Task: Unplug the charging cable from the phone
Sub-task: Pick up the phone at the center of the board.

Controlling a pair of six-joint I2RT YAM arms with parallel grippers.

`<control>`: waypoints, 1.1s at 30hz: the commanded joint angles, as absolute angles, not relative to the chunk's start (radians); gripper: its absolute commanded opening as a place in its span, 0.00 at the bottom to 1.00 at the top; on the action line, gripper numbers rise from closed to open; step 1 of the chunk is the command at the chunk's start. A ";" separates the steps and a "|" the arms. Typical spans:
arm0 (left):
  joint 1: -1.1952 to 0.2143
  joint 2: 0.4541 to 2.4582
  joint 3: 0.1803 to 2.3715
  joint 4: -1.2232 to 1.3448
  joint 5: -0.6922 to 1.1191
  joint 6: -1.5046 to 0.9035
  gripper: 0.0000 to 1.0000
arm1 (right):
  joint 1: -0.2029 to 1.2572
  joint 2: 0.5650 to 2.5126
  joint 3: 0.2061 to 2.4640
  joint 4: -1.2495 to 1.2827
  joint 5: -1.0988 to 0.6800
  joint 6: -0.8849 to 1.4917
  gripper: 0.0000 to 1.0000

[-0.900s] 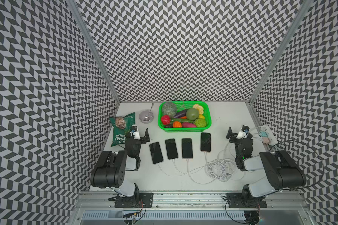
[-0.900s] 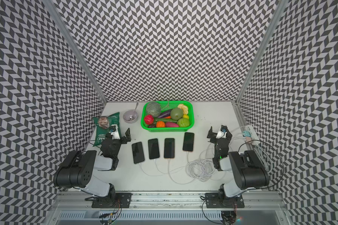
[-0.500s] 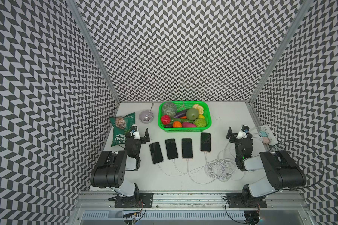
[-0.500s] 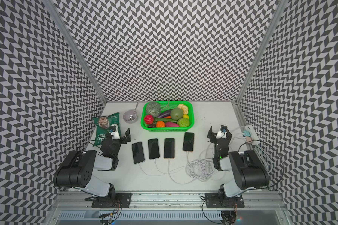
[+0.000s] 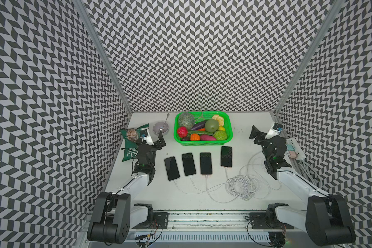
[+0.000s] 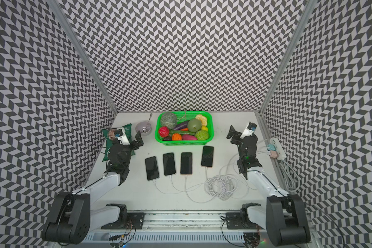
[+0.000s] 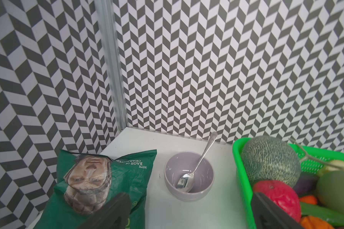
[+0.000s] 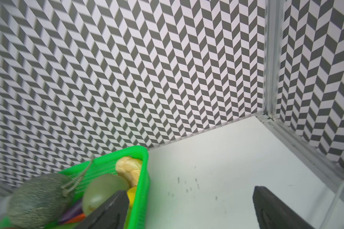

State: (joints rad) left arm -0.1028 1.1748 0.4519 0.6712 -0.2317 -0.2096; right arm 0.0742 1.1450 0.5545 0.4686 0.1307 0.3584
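Left pincer (image 5: pixel 153 140), right pincer (image 5: pixel 263 134) both released, empty, flanking phones (image 5: pixel 206 163); charging cables (image 5: pixel 241 184) plugged into all four, slack coiled right.

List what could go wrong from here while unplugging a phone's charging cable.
1. The phones lie loose and close together. Pulling a plug with nothing pinning the phone could drag it into a neighbour.
2. The white cables run into one tangled coil, so tugging one may pull the others.
3. The right gripper, open, sits beside leads running to the power strip. That arm could snag them as it moves inward.
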 commanded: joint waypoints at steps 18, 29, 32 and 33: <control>-0.040 0.951 0.742 -0.282 -0.015 -0.621 1.00 | 0.408 0.900 0.551 0.124 -0.074 0.551 1.00; -0.071 1.250 0.872 -0.472 0.078 -0.376 1.00 | 0.760 1.099 0.682 0.141 0.051 0.542 1.00; -0.113 1.314 0.901 -0.497 0.023 -0.361 1.00 | 0.825 1.157 0.718 0.148 0.059 0.535 1.00; -0.127 1.331 0.908 -0.500 0.013 -0.363 1.00 | 0.842 1.174 0.727 0.149 0.060 0.533 1.00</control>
State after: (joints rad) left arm -0.0982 1.3113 0.8539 -0.4541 0.0452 -0.4156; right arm 0.8021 1.1477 0.6891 0.1066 0.0311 0.5503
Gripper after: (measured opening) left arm 0.993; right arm 0.996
